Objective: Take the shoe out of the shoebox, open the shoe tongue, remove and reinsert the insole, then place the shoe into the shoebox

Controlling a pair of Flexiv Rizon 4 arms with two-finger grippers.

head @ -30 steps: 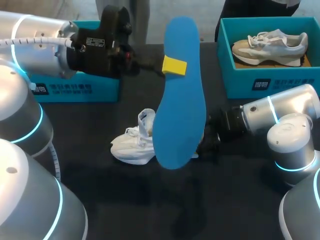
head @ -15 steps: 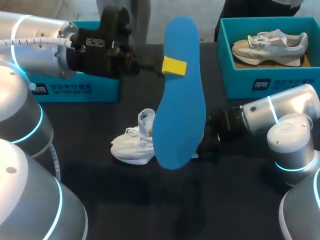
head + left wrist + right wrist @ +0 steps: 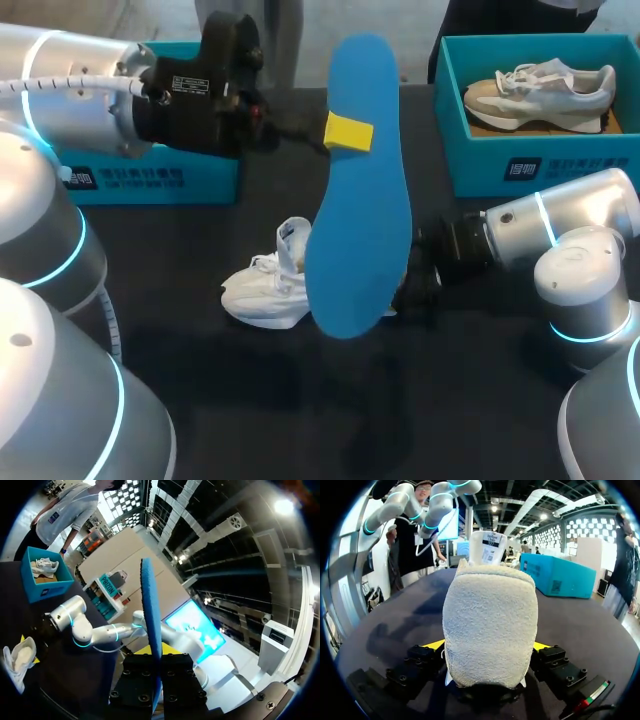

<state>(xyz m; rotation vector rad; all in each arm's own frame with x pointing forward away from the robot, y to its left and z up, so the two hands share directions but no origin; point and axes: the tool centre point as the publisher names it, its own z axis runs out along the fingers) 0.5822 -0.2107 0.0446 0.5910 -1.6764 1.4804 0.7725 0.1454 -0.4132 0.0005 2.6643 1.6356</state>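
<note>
left gripper (image 3: 346, 131) pinching blue insole (image 3: 360, 225) upright, right gripper (image 3: 488, 647) clamping white shoe (image 3: 262, 291)

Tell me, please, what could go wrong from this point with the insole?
1. The left jaws pinch the blue insole only at one side edge, so its long free length might twist or slip when pressed into the white shoe.
2. The right jaws clasp just the shoe's heel; the toe could swing on the table.
3. From the head view the insole hides the shoe's opening, making alignment hard.
</note>
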